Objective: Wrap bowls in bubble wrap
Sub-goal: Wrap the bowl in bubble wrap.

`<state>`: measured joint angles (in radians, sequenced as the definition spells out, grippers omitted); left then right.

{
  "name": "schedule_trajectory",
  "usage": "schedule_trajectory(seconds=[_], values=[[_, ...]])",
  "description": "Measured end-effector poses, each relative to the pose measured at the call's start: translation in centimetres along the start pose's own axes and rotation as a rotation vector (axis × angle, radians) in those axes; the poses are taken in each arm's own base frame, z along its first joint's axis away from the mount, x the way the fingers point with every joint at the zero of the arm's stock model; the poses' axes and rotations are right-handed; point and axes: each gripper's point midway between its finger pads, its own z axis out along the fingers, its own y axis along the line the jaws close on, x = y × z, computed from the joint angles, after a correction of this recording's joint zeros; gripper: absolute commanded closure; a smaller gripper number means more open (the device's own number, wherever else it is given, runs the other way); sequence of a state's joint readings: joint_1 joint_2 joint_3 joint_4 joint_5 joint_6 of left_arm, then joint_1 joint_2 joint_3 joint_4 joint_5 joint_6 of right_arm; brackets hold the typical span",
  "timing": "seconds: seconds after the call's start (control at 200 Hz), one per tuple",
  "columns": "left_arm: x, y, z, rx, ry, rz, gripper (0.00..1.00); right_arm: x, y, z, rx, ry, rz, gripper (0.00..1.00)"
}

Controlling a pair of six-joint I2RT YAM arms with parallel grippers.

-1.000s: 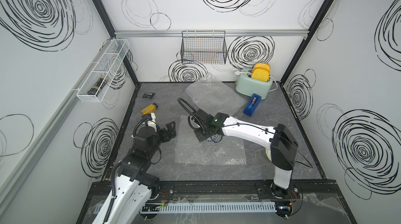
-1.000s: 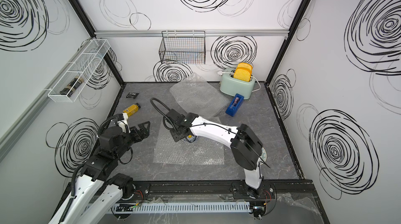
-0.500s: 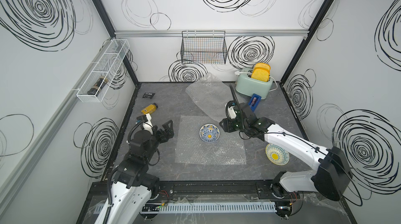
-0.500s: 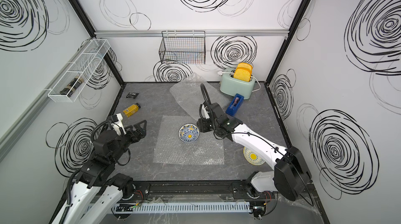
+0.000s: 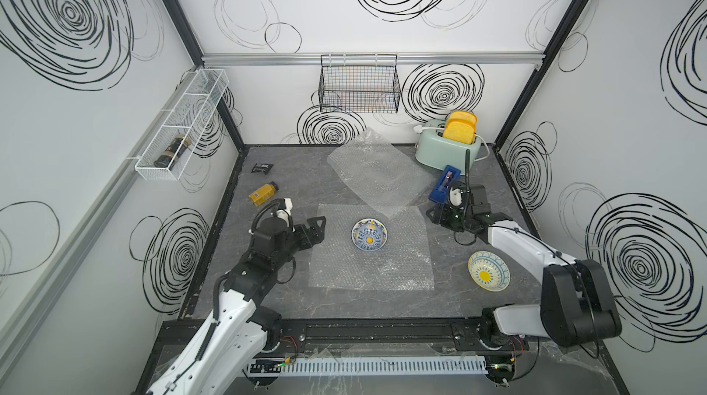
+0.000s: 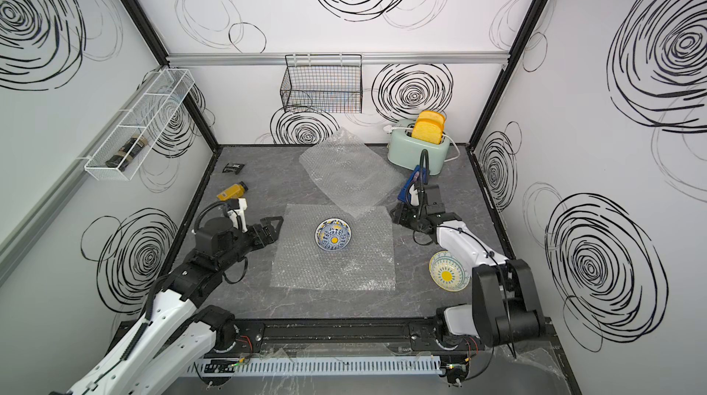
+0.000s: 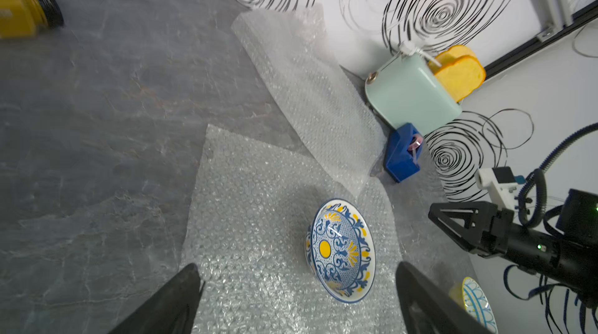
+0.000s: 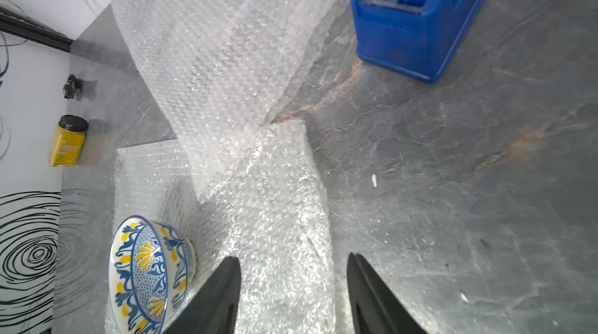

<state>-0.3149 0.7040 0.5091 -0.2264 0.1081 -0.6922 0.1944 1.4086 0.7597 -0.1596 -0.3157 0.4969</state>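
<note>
Bubble wrap [image 5: 371, 270] lies spread flat in the middle of the table [image 5: 290, 182], and the blue-rimmed bowl [image 5: 369, 235] sits upright on its far half, roughly centred. A second sheet [image 5: 377, 175] lies behind it, one corner lapping over the flat sheet's far right corner. The sun bowl [image 5: 489, 270] rests bare on the table to the right, clear of both sheets.

Both arms hang back from the bowl. The left gripper [image 5: 320, 229] has its jaws spread wide and empty just off the sheet's left edge, aimed at the bowl. The right gripper [image 8: 293, 259] is parted too, holding nothing, poised above the sheet's right edge near the overlap, with the blue tape dispenser [image 8: 417, 21] close by.

To my eye the wrap will handle as light, limp and crinkly stuff. It looks slick on this stone-like top, so a tug could drag the whole sheet, though the bowl's weight should pin it somewhat. A corner or a free edge seems the best place to pinch it, low and from the side, well away from the overlapped corner so the second sheet is not lifted as well. The bowl is glazed ceramic: hard, slippery and chippable. It is better left sitting there and the wrap folded over it.
</note>
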Motion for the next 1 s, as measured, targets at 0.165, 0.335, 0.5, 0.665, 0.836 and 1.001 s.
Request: schedule_trajectory(seconds=[0.165,0.335,0.5,0.665,0.836,1.001], values=[[1.8,0.5,1.3,-0.007,0.044,-0.011,0.03,0.5,-0.6,3.1,-0.018,0.078,0.048,0.40],[2.6,1.2,1.9,-0.022,0.040,-0.022,0.03,1.5,-1.5,5.3,-0.018,0.130,0.075,0.40],[2.7,1.8,2.2,-0.030,0.022,-0.035,0.04,1.1,-1.2,6.4,-0.047,0.133,0.084,0.44],[3.1,2.5,2.4,-0.044,0.014,-0.043,0.03,1.1,-0.3,7.2,-0.080,0.142,0.078,0.56],[3.9,3.3,2.8,-0.055,0.024,-0.054,0.03,1.3,1.2,7.4,-0.135,0.161,0.064,0.74],[4.3,3.6,2.9,-0.060,0.030,-0.058,0.03,1.8,4.5,6.7,-0.201,0.158,-0.024,0.84]])
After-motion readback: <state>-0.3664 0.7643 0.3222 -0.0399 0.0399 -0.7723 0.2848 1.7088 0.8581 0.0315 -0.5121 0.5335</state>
